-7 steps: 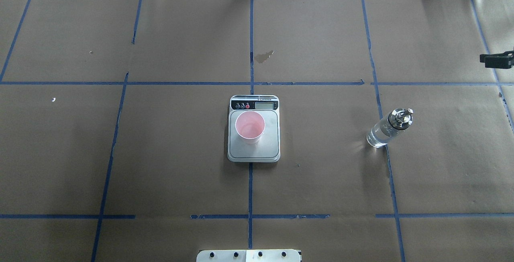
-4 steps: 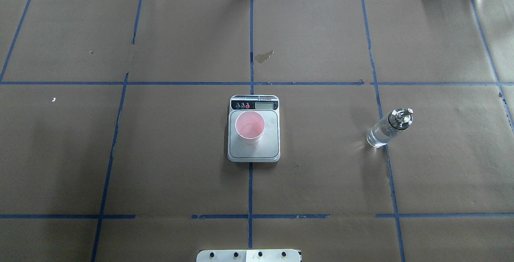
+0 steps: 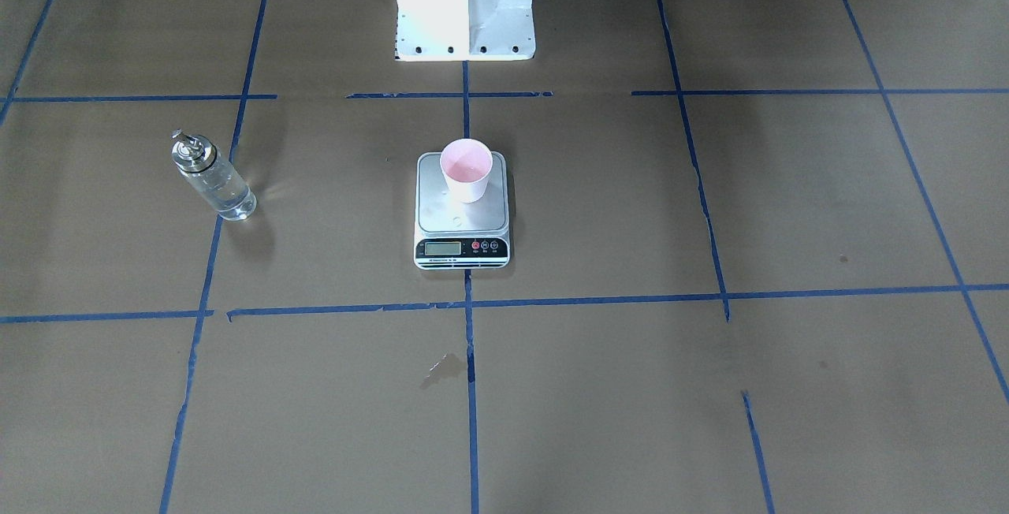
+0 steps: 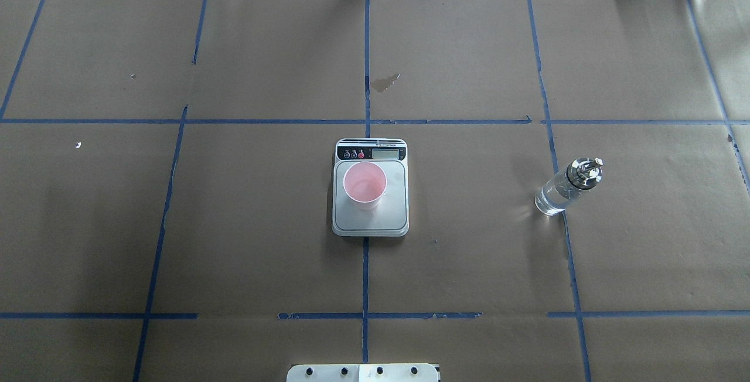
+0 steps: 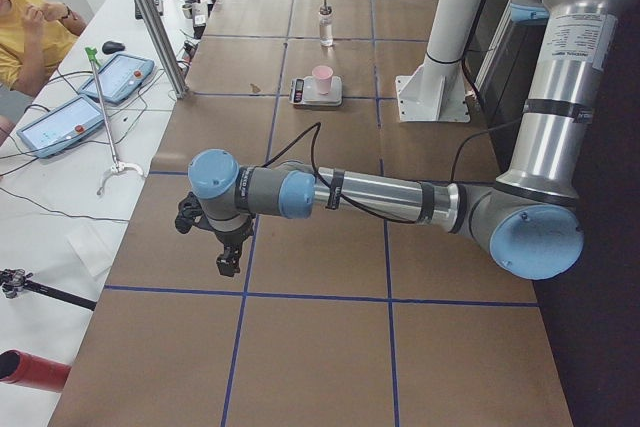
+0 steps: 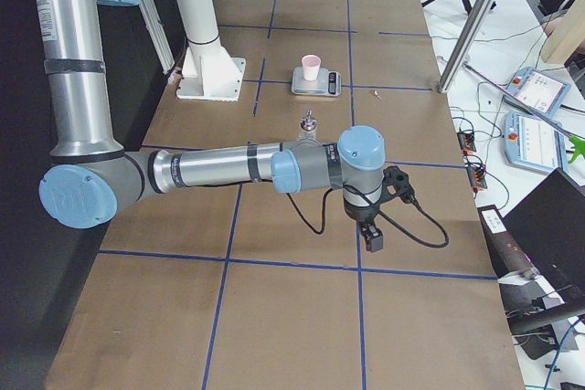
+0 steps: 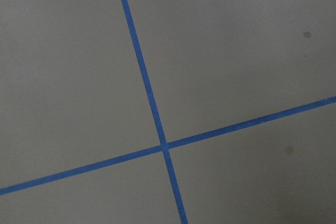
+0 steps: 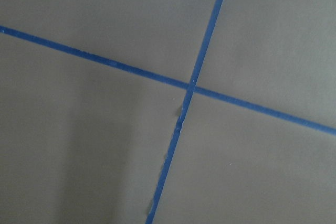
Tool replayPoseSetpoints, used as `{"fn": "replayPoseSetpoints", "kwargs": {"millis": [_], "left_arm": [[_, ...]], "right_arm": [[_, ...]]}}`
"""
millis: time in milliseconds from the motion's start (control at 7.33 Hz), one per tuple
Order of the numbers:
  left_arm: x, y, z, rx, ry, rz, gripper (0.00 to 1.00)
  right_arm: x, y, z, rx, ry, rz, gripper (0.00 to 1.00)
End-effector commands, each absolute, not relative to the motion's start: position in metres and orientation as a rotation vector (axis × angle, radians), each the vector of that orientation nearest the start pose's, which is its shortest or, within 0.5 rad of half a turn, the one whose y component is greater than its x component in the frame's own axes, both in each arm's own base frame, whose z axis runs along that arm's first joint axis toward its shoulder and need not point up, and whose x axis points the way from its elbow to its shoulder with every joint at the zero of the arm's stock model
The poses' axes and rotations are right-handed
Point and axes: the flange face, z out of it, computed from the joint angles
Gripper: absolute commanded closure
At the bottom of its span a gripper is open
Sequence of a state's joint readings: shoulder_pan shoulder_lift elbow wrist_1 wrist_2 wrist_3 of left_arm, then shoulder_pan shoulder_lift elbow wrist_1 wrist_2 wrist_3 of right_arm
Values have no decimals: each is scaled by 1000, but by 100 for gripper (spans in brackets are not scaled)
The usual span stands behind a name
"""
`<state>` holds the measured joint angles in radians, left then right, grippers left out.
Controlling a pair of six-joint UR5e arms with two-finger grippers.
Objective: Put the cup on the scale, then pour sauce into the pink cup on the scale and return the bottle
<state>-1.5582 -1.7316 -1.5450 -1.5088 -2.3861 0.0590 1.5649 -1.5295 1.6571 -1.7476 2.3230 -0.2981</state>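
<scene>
The pink cup [image 4: 364,184] stands upright on the silver scale [image 4: 370,222] at the table's middle; both also show in the front view, the cup [image 3: 466,169] on the scale [image 3: 461,221]. The clear glass bottle [image 4: 565,187] with its silver spout stands alone to the right, clear sauce [image 3: 228,197] in its lower part. Nothing touches either. My left gripper [image 5: 228,262] shows only in the exterior left view, far from the scale. My right gripper [image 6: 373,239] shows only in the exterior right view, past the bottle [image 6: 309,125]. I cannot tell whether either is open or shut.
Brown paper with blue tape lines covers the table. The white robot base [image 3: 465,9] stands on the near side of the scale. A dark stain [image 4: 385,82] lies beyond the scale. Tablets [image 5: 120,75], cables and a seated person [image 5: 25,17] are off the table's far side.
A black gripper part at the overhead view's right edge one second ago has left the view. Cup, scale and bottle have not moved.
</scene>
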Motion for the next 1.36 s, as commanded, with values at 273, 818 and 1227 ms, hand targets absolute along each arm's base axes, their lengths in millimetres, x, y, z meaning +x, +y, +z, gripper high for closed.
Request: {"fn": "replayPoseSetpoints", "kwargs": {"millis": [273, 818, 1227], "left_arm": [[-47, -541, 612, 109, 810, 111, 0], [-52, -525, 577, 174, 803, 128, 0], [-46, -513, 598, 162, 805, 125, 0]], "right_arm": [[28, -455, 616, -60, -827, -140, 0], [27, -453, 573, 36, -800, -192, 0], [13, -451, 563, 44, -776, -233, 0]]}}
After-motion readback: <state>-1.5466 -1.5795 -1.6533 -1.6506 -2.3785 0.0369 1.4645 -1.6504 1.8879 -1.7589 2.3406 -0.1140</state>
